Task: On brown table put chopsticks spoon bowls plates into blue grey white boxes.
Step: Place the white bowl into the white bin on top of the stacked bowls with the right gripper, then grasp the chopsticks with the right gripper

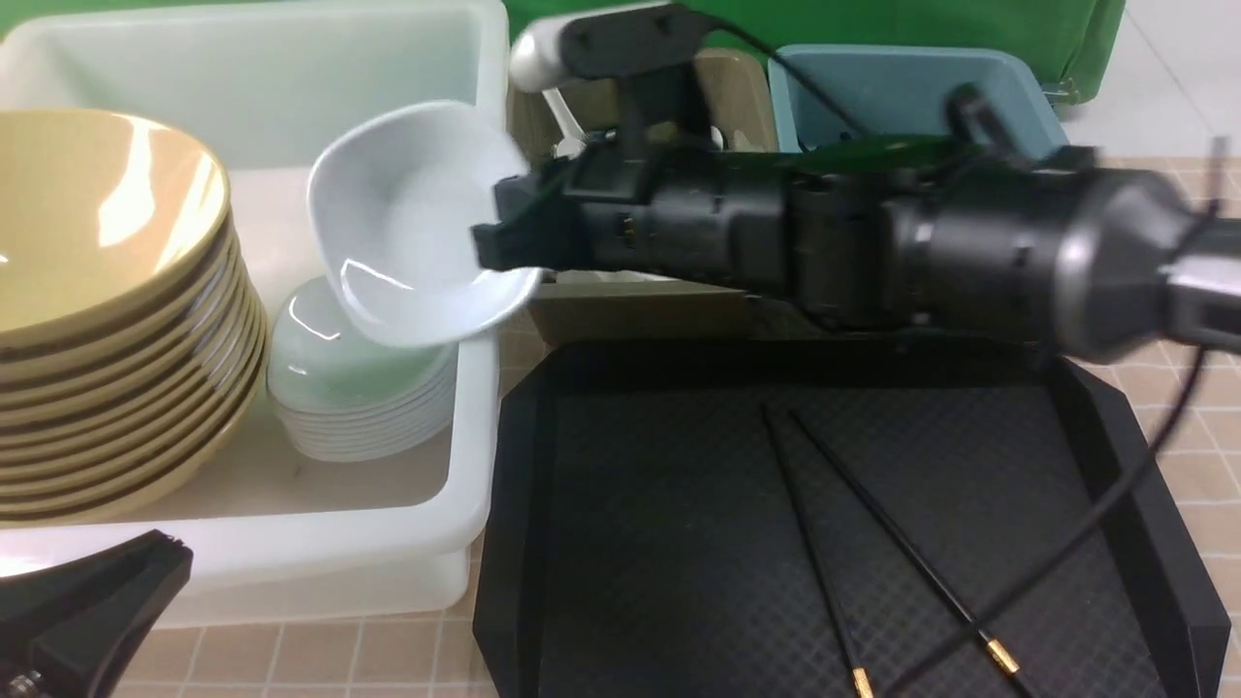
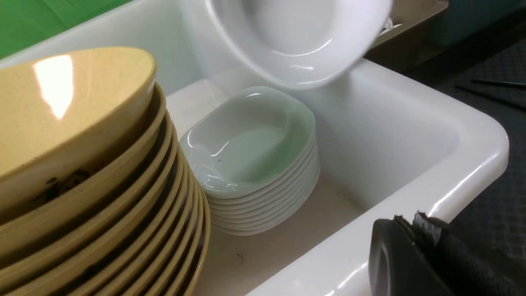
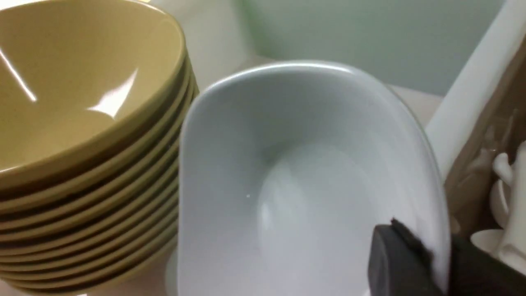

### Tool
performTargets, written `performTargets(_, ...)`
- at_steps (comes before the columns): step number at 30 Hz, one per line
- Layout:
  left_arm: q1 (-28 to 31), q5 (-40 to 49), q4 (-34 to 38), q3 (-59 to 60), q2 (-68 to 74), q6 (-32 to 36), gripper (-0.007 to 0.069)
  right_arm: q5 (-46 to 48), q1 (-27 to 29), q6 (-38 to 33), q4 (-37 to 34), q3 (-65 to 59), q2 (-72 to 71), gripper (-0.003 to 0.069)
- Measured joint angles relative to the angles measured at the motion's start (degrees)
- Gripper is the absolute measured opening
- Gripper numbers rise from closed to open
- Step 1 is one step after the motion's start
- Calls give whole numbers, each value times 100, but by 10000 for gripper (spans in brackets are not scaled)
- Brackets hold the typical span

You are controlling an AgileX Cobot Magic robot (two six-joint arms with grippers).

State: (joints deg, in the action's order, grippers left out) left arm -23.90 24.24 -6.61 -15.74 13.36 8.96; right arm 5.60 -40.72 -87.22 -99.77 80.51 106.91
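We are mid-placement: the right gripper (image 1: pixel 490 242) pinches the rim of a white plate (image 1: pixel 407 223), tilted in the air above the plate stack (image 1: pixel 359 407) inside the white tub (image 1: pixel 475 407) at 10 o'clock. Next, we judge, it must level, lower and release there. Room is tight: yellow bowls (image 1: pixel 107 291) crowd 9 o'clock, the tub wall stands at 3. The left gripper (image 1: pixel 145 562) sits closed and empty at 7; chopsticks (image 1: pixel 873 543) lie on the black tray (image 1: pixel 679 582) at 5

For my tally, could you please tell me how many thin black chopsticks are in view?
2. One thin black gold-banded chopstick lies on the black textured tray, the other chopstick right of it; more may be hidden.
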Motion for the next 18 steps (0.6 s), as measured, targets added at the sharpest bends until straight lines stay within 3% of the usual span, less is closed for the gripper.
performTargets(4,0,9,0,0,0,0,4,285,-17,-5,-6,77,258,352)
performTargets(5,0,9,0,0,0,0,4,292,-17,-4,-6,77,258,362)
performTargets(8,0,12,4,0,0,0,4,349,15,-4,382,70,80,498)
performTargets(10,0,16,4,0,0,-4,4,378,54,24,718,37,-86,529)
performTargets(14,0,23,4,0,0,-4,4,571,278,884,2291,-287,-935,551)
performTargets(18,0,23,4,0,0,-4,4,1936,944,3495,5387,-909,-1982,528)
